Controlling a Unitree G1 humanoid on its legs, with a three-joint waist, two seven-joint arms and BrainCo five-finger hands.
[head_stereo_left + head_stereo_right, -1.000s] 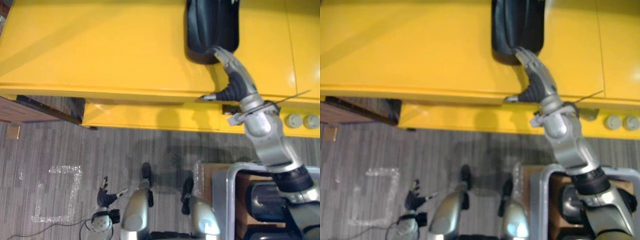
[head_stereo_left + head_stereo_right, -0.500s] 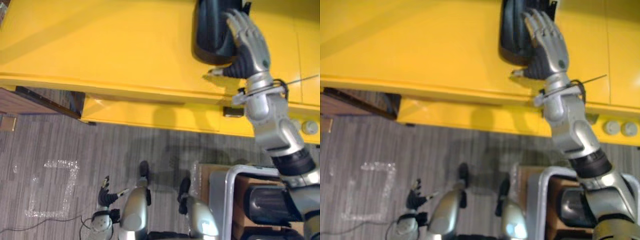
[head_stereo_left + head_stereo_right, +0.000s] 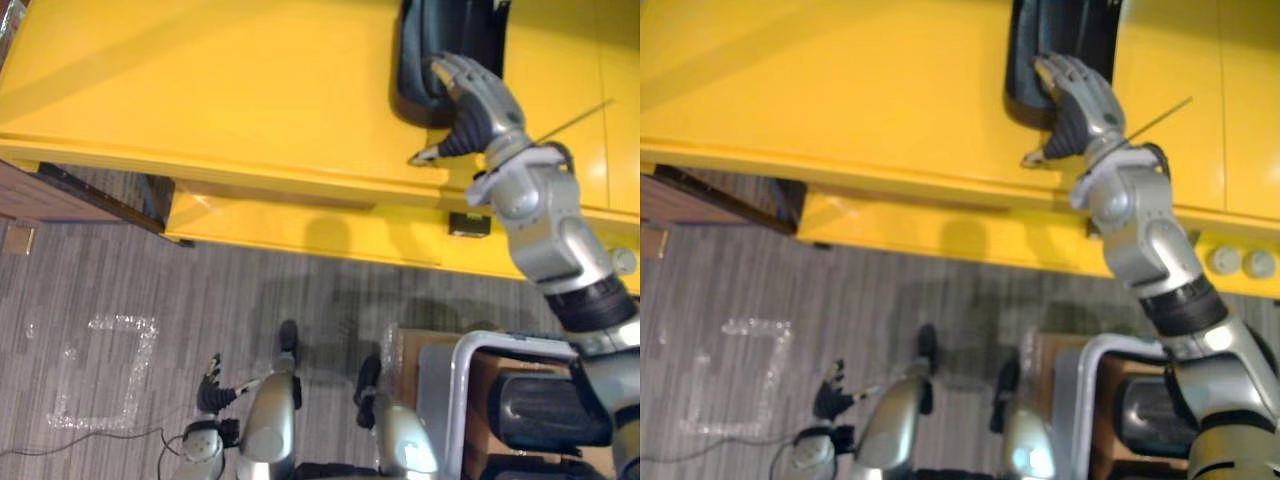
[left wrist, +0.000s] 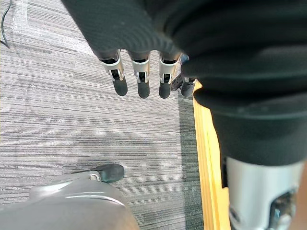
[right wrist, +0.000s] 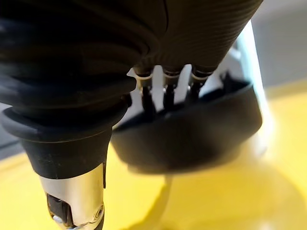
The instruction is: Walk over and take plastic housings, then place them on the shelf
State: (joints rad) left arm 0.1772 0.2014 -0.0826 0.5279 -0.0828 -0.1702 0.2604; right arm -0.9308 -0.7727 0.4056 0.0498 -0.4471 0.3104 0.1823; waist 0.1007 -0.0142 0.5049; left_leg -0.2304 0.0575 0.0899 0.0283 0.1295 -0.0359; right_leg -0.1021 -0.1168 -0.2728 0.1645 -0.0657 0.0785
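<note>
Plastic housing [image 3: 430, 30] sits on yellow shelf [image 3: 200, 90], right robot hand [image 3: 475, 100] curled over its rim.

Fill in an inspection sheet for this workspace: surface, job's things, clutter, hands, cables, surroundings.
Surface: yellow shelf, glossy.
Job's things: black plastic housing lying on the shelf; more dark housings in a grey bin.
Clutter: two round grey knobs on the lower yellow ledge.
Hands: right hand, fingers curled over the housing's near rim, thumb out on the shelf; left hand open, hanging above the floor.
Cables: thin dark cable on the carpet near the left hand.
Surroundings: grey carpet with a taped square; brown furniture.
</note>
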